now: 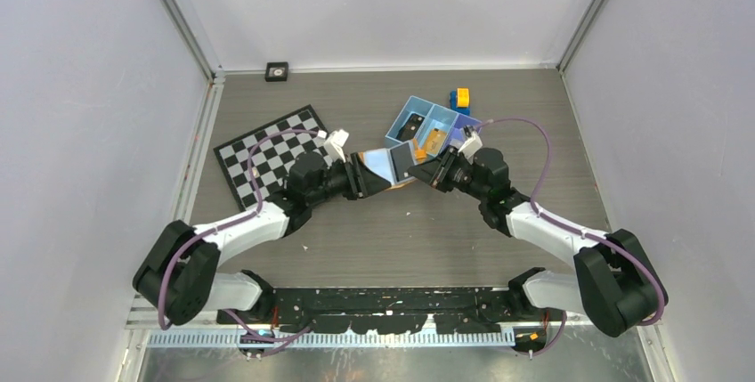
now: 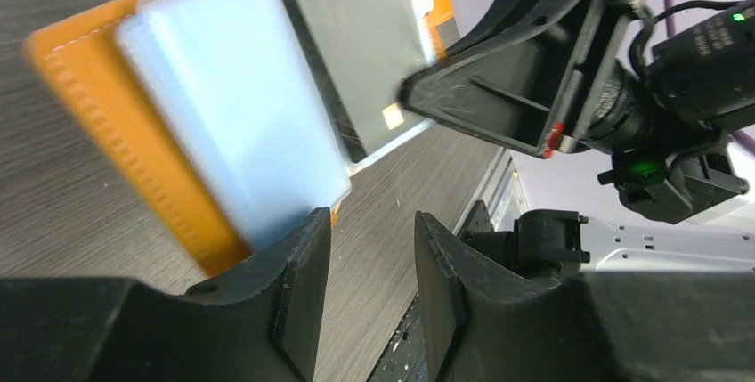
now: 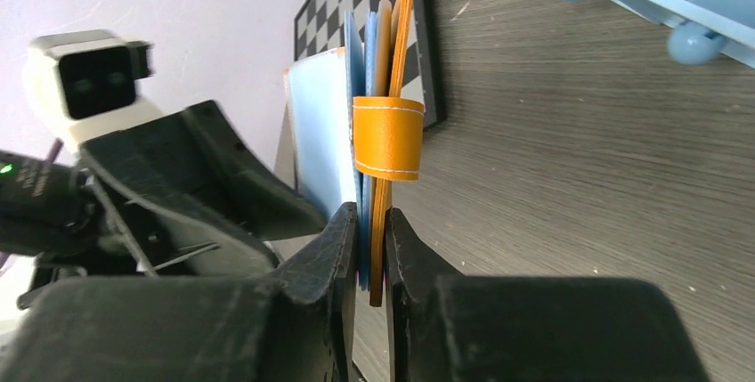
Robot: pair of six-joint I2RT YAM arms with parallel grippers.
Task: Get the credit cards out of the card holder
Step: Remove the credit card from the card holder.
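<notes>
The orange card holder (image 2: 98, 106) hangs open above the table, its clear sleeves (image 2: 240, 106) fanned out. One sleeve holds a dark credit card (image 2: 356, 44) with a gold chip. My right gripper (image 3: 374, 222) is shut on the holder's edge, just below its orange closing tab (image 3: 387, 137). My left gripper (image 2: 372, 222) stands open right beside the sleeves' lower edge, with only table showing between its fingers. From above, the card holder (image 1: 392, 166) sits between the left gripper (image 1: 363, 175) and the right gripper (image 1: 426, 171).
A blue tray (image 1: 442, 115) with a dark item and an orange-brown item in its compartments stands just behind the grippers. A yellow-and-blue block (image 1: 461, 99) lies behind it. A checkerboard mat (image 1: 267, 155) lies at the left. A small black square (image 1: 277, 71) sits at the back wall.
</notes>
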